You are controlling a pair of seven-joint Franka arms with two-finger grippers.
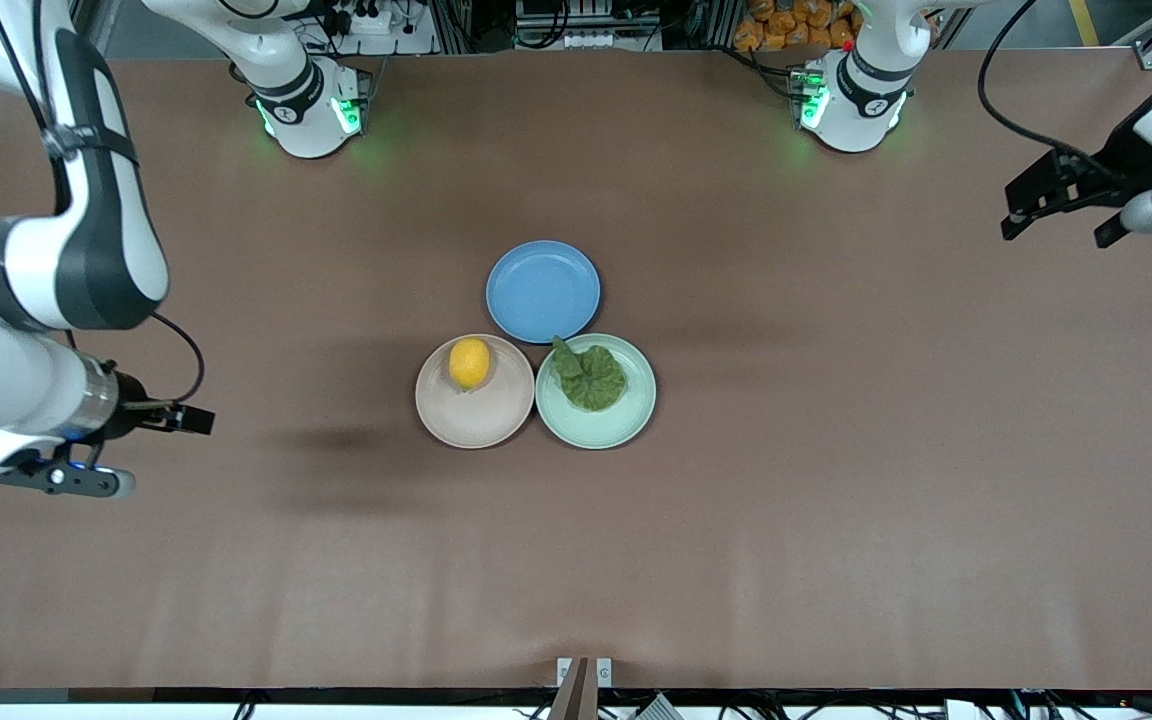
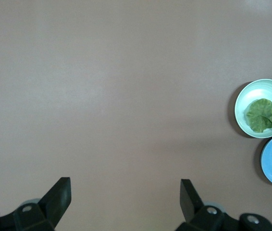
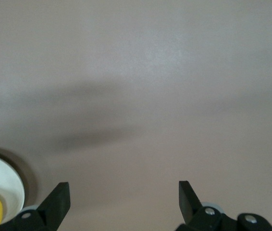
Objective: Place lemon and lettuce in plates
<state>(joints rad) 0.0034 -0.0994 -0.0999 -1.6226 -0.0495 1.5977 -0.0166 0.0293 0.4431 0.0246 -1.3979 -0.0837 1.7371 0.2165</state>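
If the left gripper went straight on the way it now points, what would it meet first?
Probably only bare table. The left gripper, jaws open, is over the left arm's end of the table, and its wrist view shows nothing ahead; the mint green plate with the lettuce lies off to one side. Depth is unclear.

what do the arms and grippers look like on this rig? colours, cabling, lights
Both arms are glossy white with dark grey-black joint sections; black cables loop along them. The bases glow green. The right gripper is black on a silver wrist with a small blue light; the left gripper is black too. In the wrist views the fingers are matte black wedges with silver screws.
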